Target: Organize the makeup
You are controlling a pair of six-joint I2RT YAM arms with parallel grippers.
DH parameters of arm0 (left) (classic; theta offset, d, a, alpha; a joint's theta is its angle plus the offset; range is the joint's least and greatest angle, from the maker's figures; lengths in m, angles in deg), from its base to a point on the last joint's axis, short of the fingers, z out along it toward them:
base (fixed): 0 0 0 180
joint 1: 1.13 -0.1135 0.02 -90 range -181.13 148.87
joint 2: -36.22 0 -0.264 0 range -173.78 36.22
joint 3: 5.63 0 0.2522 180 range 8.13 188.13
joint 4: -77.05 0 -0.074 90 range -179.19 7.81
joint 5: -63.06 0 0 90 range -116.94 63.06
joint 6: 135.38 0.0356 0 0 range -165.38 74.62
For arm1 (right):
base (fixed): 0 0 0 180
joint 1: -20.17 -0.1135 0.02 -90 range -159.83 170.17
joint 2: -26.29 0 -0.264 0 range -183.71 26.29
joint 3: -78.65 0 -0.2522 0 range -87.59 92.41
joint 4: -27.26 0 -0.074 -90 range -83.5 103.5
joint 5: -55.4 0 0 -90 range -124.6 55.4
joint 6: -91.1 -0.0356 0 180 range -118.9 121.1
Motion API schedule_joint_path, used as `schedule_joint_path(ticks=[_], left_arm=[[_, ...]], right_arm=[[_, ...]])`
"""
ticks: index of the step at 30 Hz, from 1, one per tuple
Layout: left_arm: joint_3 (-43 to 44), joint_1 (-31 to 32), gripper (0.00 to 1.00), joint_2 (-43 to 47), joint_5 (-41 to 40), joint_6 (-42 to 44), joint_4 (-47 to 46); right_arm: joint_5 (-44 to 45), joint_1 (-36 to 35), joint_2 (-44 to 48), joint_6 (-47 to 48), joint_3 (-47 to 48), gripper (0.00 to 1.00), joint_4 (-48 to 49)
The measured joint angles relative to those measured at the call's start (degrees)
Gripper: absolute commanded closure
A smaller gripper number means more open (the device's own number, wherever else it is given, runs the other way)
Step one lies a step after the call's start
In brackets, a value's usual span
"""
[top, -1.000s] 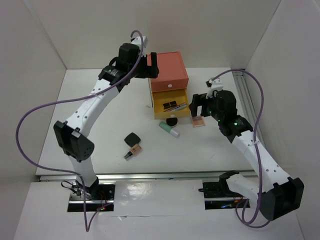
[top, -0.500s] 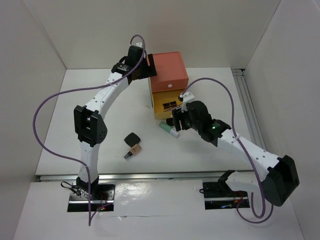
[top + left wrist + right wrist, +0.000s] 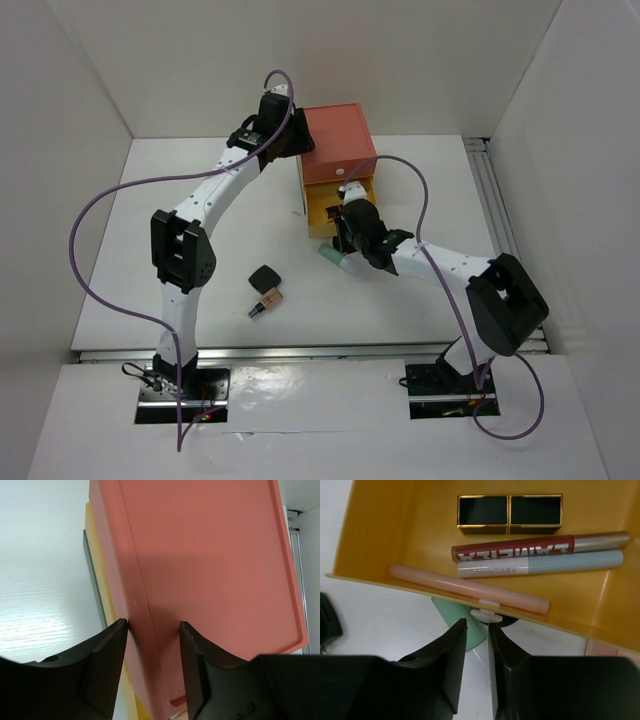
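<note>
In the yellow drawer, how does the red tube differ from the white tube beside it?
The red tube has a silver end; the white tube has a pale blue end. The red tube lies nearer the black-gold lipsticks, the white tube nearer the pink stick. Both lie flat, parallel, in the yellow drawer.

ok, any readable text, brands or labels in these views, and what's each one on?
"...CARA", first letters unclear: small dark print on the white and pale-blue tube in the yellow drawer.
Large white block letters on the red tube: upside down in the right wrist view, not reliably readable.
Gold-black lipsticks and pink pencil: no text visible.
Top and left wrist views: nothing readable.
</note>
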Motion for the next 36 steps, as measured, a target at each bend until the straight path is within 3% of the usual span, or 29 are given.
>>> schedule_joint_path(ticks=[3,11,20,28,36], left_arm=[[-0.3,0.0,0.42,0.0,0.3,0.0,-0.5],[-1.2,-0.2,0.45,-0.2,1.0,0.0,-2.7],[-1.9,-0.6,0.48,-0.2,1.9,0.3,-4.7],[-2.4,-0.7,0.48,-0.3,1.9,0.5,-6.0],[-2.4,-0.8,0.48,-0.3,2.3,0.5,-6.0]], right_arm=[[2.2,0.4,-3.4,-0.5,1.7,0.78,2.9],[8.6,2.4,-12.5,-1.0,4.2,0.80,17.3],[13.7,5.0,-24.3,-2.1,14.6,0.60,27.8],[12.9,6.3,-26.8,-3.8,17.4,0.31,27.8],[6.6,8.0,-21.4,-2.4,4.7,0.30,30.3]])
